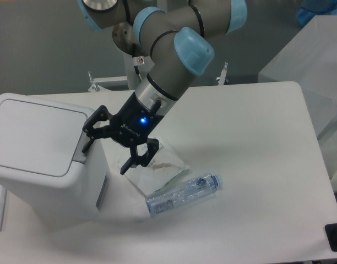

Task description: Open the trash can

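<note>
The trash can (42,159) is a large boxy white bin at the left of the table, its flat lid down and a grey push-tab (81,153) on its right edge. My gripper (105,157) hangs just right of the tab, black with a blue light on its body, open and holding nothing. One fingertip (86,146) sits at the tab's middle; whether it touches I cannot tell. The other fingertip (125,168) hovers over a clear wrapper.
A clear plastic wrapper (157,168) lies on the white table (251,137) right of the can, with a crushed clear water bottle (183,194) beside it. White covered boxes (309,60) stand at the far right. A dark object (335,236) sits at the bottom right corner.
</note>
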{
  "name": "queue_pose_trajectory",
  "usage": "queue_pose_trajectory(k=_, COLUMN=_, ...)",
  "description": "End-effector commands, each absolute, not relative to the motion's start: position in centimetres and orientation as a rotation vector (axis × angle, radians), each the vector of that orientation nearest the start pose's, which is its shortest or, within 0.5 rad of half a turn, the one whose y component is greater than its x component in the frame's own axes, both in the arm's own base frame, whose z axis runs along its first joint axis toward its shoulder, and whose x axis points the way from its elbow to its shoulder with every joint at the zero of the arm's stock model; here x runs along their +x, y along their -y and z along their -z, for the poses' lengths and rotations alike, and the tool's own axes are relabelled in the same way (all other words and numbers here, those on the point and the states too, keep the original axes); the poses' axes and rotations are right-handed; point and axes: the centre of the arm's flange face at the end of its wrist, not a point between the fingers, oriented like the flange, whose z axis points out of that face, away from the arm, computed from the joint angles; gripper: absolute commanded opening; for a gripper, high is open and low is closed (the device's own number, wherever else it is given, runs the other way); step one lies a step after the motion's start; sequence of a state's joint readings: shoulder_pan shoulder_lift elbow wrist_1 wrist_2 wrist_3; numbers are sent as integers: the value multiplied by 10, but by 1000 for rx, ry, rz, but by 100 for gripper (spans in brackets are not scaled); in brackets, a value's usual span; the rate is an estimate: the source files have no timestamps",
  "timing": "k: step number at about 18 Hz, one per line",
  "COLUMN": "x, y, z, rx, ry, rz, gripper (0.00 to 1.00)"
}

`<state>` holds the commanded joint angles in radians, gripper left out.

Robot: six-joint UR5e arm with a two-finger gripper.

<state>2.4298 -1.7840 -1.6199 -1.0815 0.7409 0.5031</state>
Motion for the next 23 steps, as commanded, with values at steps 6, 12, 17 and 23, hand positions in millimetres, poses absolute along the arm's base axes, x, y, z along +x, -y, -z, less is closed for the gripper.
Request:
queue_pose_trajectory(k=6, x=-306, y=-537, z=-432, rx=-2359, ry=306, rz=644, gripper=100)
queue_pose_trajectory(k=12, x=-306, y=-537, z=-432, rx=-2359, ry=306, rz=644, gripper=100)
queue_pose_trajectory(k=17, x=-307, y=-534, z=-440, rx=-2350, ry=307, rz=632, gripper=100)
queue_pose_trajectory(k=23, x=-330, y=-524, z=-451, rx=-2328, ry=323, rz=588, gripper=100)
